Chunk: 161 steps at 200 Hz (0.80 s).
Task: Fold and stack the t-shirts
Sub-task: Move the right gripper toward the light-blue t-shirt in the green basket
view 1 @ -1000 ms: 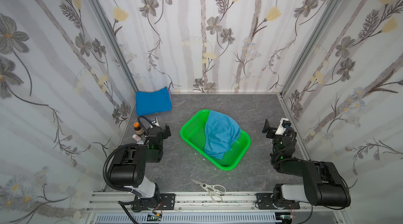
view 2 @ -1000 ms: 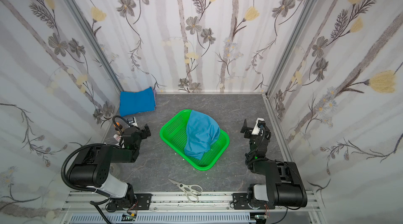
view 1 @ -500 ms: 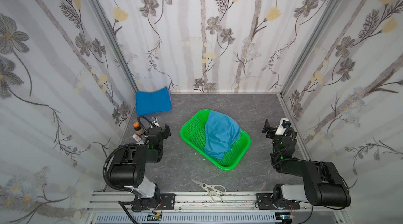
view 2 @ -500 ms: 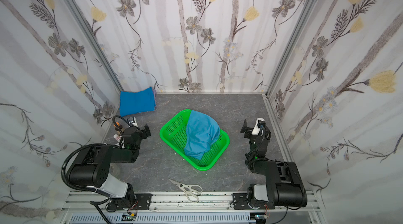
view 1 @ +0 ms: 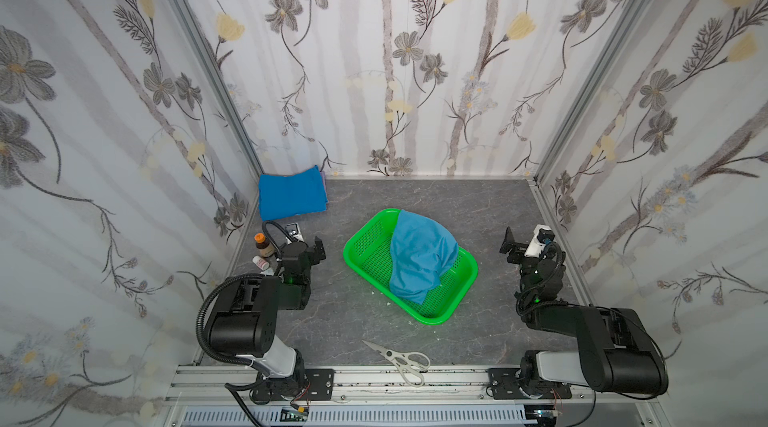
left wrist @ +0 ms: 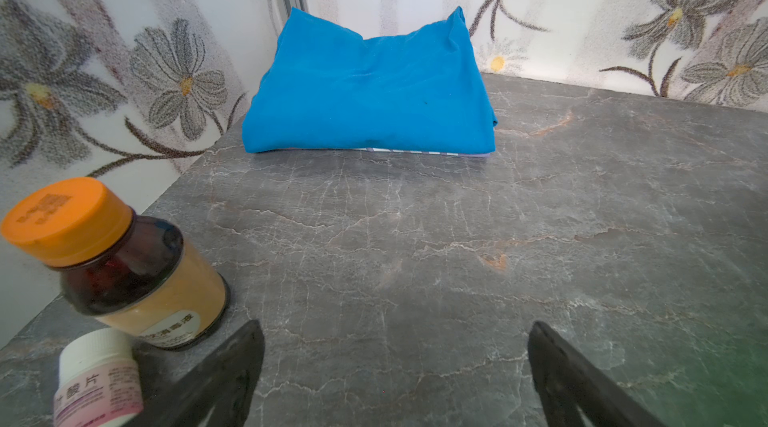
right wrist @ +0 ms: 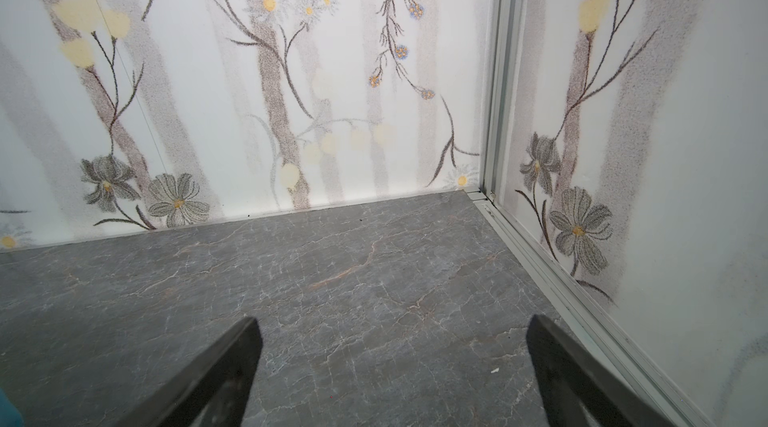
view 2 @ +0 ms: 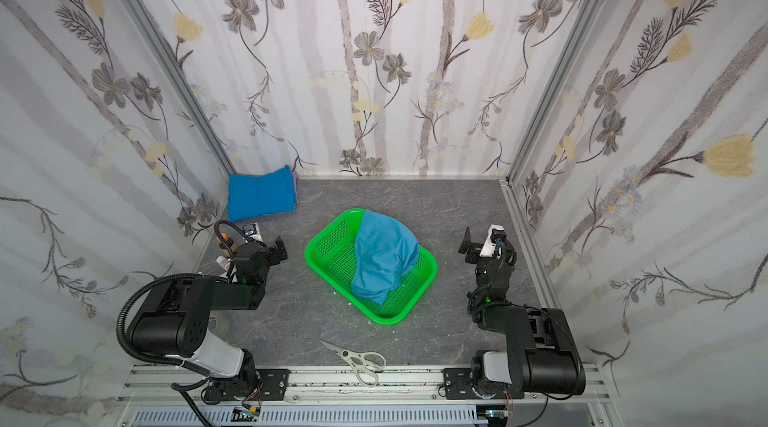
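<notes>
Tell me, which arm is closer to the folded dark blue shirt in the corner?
Left. The left gripper sits just short of the dark blue t-shirt, facing it; the right gripper is across the table, beyond the green basket.

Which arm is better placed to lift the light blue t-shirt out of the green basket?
Probably the right. The light blue t-shirt lies in the green basket's half toward the right arm, nearer the open right fingers; the left fingers, also open, would have to cross bare basket.

Bench point(view 1: 478, 204) open far R — basket point(view 1: 365, 246) blocks mid. Bottles point(left wrist: 124, 262) crowd L fingers point(left wrist: 224, 375); folded shirt point(view 1: 291, 196) fills far-L corner — scissors point(view 1: 399, 358) at front edge.
</notes>
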Tool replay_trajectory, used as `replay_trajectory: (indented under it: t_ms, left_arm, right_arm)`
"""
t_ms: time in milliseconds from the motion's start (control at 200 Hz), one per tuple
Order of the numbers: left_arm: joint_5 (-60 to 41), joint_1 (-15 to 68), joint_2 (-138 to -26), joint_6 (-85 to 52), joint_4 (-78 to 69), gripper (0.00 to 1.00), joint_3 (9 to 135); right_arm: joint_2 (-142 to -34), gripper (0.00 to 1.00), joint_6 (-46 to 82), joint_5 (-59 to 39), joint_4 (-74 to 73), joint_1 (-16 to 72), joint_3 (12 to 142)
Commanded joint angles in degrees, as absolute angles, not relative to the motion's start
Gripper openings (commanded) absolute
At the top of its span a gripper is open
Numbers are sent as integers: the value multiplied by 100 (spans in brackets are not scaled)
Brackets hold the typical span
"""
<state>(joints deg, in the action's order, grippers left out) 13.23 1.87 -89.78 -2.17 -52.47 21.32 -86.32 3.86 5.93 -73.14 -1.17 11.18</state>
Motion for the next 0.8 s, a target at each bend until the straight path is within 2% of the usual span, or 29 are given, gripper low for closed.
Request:
replay_trajectory:
  t_ms: [0, 100, 240, 315, 410, 510, 580, 720, 799]
  left_arm:
    - [1344, 197, -8948, -240, -5426, 100, 2126]
    - [2040, 482, -8493, -116, -4467, 100, 2452]
    - [3641, 759, -7902, -937, -1902, 100, 3448]
    - [4440, 988, -7589, -1629, -447, 100, 3952]
    - [4951, 1242, -7118, -2338, 1110, 100, 4463]
    - [4760, 1454, -6484, -2824, 2191, 100, 4763]
    - [4023, 1505, -6023, -2934, 2462, 100, 4820]
    - [2524, 1532, -5407, -3160, 3008, 100, 4817]
    - [2108, 1558, -5214, -3338, 3432, 100, 4703]
  right_arm:
    - [-8648, 100, 441, 424, -7374, -167, 1164]
    - [-8651, 100, 363, 404, -7400, -134, 1155]
    - [-8421, 100, 197, 330, -7044, -31, 1269]
    - [-7938, 100, 205, 462, -5593, 44, 1807]
    - [-7589, 100, 571, -172, -3410, 79, 2861]
    - [-7705, 99, 846, -1188, -1643, 389, 3805]
    - [-7897, 94, 990, -1688, -774, 751, 4216]
    - [-8158, 92, 1218, -2049, 146, 1468, 4640]
    - [-8257, 93, 1326, -2003, 306, 1827, 4690]
